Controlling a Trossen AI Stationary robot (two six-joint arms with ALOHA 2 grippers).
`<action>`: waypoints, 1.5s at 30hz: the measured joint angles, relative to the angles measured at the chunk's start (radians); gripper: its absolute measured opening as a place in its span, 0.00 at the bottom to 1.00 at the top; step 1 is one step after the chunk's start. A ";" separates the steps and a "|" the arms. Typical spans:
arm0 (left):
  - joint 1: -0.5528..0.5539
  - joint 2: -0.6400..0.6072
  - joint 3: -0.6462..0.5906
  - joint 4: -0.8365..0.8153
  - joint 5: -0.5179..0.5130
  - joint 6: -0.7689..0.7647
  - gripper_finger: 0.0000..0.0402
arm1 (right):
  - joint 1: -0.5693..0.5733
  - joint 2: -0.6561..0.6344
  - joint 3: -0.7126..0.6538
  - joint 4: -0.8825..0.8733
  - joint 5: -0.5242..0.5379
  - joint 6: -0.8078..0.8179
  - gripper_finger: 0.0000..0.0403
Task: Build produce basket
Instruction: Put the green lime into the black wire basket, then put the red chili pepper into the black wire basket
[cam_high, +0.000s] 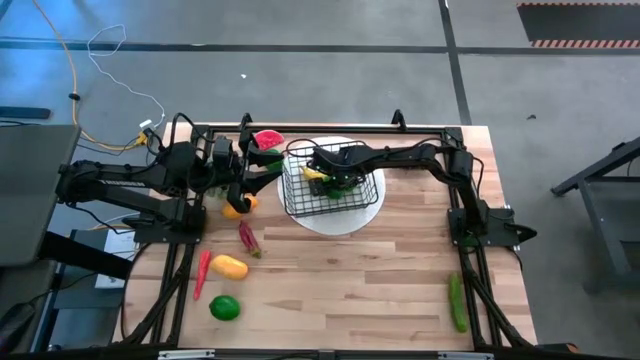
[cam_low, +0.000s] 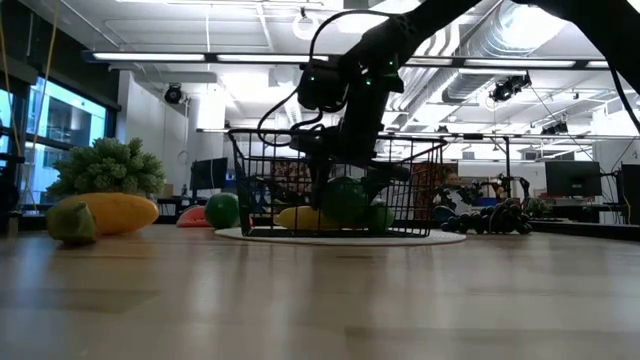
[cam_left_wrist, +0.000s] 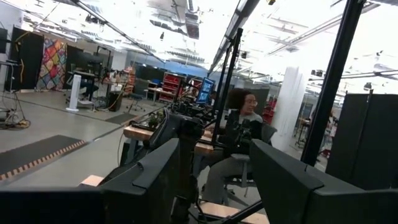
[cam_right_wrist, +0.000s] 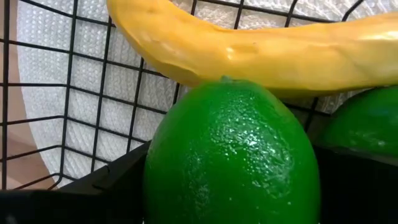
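The right arm stretches from its base at the bench's right side across toward the middle, its wrist bent downward. The right hand (cam_high: 340, 180) is lowered, and its two dark fingers (cam_right_wrist: 118, 180) are closed on a lime (cam_right_wrist: 233, 155), which fills the space between them. The left arm is folded at the bench's left edge, with the left hand (cam_high: 247, 172) raised and level, its fingers (cam_left_wrist: 155, 180) spread apart and holding nothing.

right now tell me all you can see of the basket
The basket is black wire mesh with open grid sides, upright on a round white plate at the table's far middle. Inside lie a banana and limes. The right gripper reaches down into it, closed on a lime.
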 joint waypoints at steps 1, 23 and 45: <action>0.000 0.000 0.000 0.000 0.000 0.000 0.46 | 0.000 0.000 0.000 0.000 0.000 -0.003 0.82; 0.000 0.000 0.000 -0.047 -0.022 0.000 0.46 | 0.014 -0.294 0.001 -0.107 0.190 -0.159 0.93; 0.000 0.000 0.000 -0.062 -0.053 0.000 0.46 | 0.433 -0.921 -0.530 -0.149 0.609 0.081 0.93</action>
